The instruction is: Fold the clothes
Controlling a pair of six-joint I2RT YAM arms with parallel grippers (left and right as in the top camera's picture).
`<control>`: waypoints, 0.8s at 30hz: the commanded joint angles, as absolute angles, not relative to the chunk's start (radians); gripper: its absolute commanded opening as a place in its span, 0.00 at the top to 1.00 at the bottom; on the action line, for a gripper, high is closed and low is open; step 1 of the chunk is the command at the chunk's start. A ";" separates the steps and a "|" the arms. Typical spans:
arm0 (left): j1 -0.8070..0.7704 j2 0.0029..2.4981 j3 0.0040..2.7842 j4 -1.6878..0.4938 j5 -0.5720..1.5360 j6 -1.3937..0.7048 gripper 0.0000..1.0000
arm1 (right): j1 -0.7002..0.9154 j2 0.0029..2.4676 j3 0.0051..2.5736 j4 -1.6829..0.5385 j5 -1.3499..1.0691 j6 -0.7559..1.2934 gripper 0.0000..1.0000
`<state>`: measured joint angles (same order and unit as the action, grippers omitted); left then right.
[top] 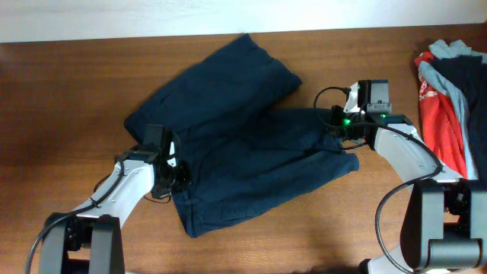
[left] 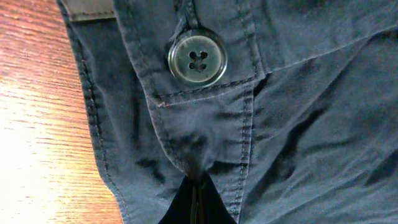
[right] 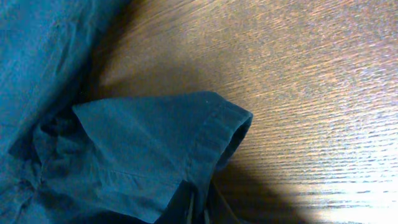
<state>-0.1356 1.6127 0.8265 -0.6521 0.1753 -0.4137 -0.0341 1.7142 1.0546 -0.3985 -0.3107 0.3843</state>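
Observation:
The clothes [top: 243, 144], a plain dark navy pair of shorts, lie spread on the wooden table, one leg reaching to the back and the other to the right. My left gripper [top: 172, 170] is at the waistband on the left. In the left wrist view its fingers [left: 198, 202] are shut and pinch the cloth [left: 298, 124] just below a grey button [left: 197, 59]. My right gripper [top: 339, 126] is at the right leg's end. In the right wrist view its fingers [right: 200, 208] are shut on the hem [right: 211, 137], which is lifted a little off the table.
A pile of other garments lies at the right edge: a red one with white print [top: 435, 110], a light grey-blue one [top: 455, 67] and a dark one [top: 475, 76]. The table's back edge meets a white wall [top: 152, 19].

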 commanded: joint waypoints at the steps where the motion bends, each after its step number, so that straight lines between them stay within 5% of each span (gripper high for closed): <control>1: -0.124 1.621 0.815 -0.713 0.118 -0.418 0.99 | -0.041 1.708 1.066 -0.409 -0.266 0.383 0.94; 11: 0.027 1.621 0.815 -0.840 0.037 -0.410 1.00 | -0.041 1.708 1.066 -0.404 -0.146 0.428 0.94; 17: 0.029 1.621 0.815 -0.823 0.037 -0.387 1.00 | -0.041 1.708 1.066 -0.410 -0.150 0.427 0.45; 24: 0.029 1.621 0.830 -0.821 -0.005 -0.342 0.85 | -0.041 1.708 1.066 -0.467 -0.265 0.415 0.37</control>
